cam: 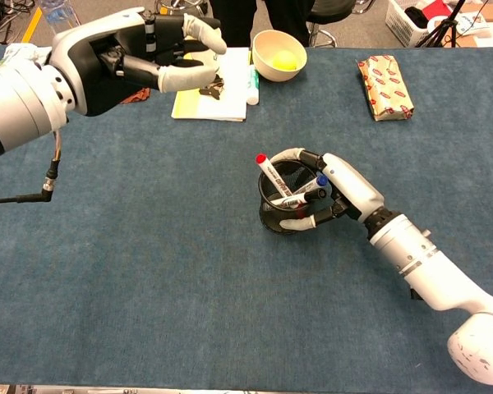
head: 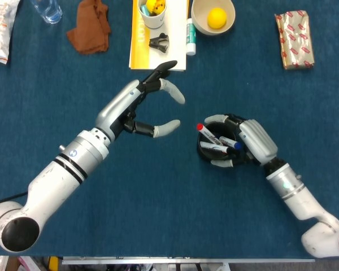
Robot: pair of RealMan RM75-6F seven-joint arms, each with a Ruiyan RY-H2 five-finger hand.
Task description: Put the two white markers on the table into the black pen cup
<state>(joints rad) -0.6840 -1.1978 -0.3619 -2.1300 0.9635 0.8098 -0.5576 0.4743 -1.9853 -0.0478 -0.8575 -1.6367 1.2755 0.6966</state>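
A: Where do we find the markers?

B: All three sit inside the black pen cup (head: 217,148), leaning. The red-capped marker (head: 208,134) points its cap toward ten o'clock; the blue-capped marker (head: 230,142) tips toward three o'clock.

A: And the hands?

B: Our right hand (head: 254,138) grips the cup, fingers curled round its rim and near side. Our left hand (head: 150,107) hangs above the cloth at nine o'clock from the cup, well apart from it, fingers and thumb spread wide, holding nothing.

A: What lies around us?

B: At twelve o'clock on the blue tablecloth (head: 158,203) we see a yellow book (head: 137,42) with a white cup (head: 152,12) and a black clip (head: 159,42) on it, and a glue stick (head: 190,36) just beside its right edge. A bowl (head: 213,16) holding a yellow ball (head: 216,17) stands next to that. A brown rag (head: 90,27) lies at eleven o'clock, a wrapped packet (head: 294,39) at two o'clock.

A: Anything crowding the cup?

B: Only our own right hand wraps it.
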